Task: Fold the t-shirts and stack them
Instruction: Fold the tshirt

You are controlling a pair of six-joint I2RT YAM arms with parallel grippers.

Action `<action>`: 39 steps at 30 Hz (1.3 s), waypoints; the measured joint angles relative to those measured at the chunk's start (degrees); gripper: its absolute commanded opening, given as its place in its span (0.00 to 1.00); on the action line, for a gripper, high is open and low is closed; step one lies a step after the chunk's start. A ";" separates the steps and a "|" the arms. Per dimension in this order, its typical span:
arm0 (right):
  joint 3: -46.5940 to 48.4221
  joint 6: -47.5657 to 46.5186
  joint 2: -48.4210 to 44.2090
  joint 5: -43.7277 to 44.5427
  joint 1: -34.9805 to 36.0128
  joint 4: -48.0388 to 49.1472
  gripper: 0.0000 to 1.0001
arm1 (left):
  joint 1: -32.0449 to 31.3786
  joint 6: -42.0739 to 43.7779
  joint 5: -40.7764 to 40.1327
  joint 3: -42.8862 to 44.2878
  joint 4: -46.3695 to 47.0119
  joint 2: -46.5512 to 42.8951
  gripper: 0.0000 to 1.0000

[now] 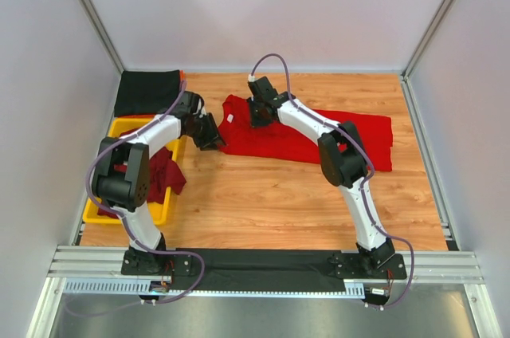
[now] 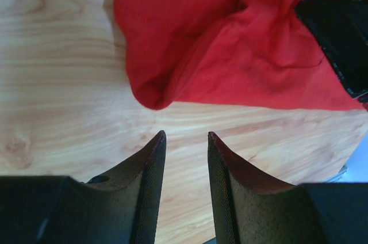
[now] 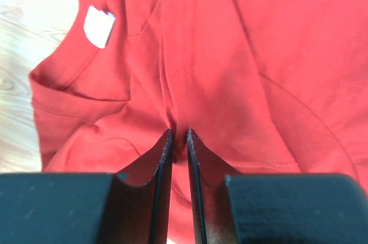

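A bright red t-shirt (image 1: 319, 140) lies spread across the middle of the wooden table, its white neck label (image 3: 98, 26) at the left. My right gripper (image 1: 260, 115) is shut on a fold of the red t-shirt (image 3: 230, 54) near its collar end. My left gripper (image 1: 212, 140) is open and empty, just above the table beside the shirt's near left corner (image 2: 150, 95). A dark maroon t-shirt (image 1: 163, 174) lies crumpled in the yellow tray. A folded black t-shirt (image 1: 147, 91) lies at the back left.
The yellow plastic tray (image 1: 115, 132) stands at the left edge of the table. Grey walls enclose the table on three sides. The right gripper's black body (image 2: 339, 37) shows at the right in the left wrist view.
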 measured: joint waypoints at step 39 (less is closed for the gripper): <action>0.85 -3.98 -1.75 5.33 -4.50 -0.02 0.01 | -1.84 0.61 -6.45 13.03 -7.63 13.79 0.41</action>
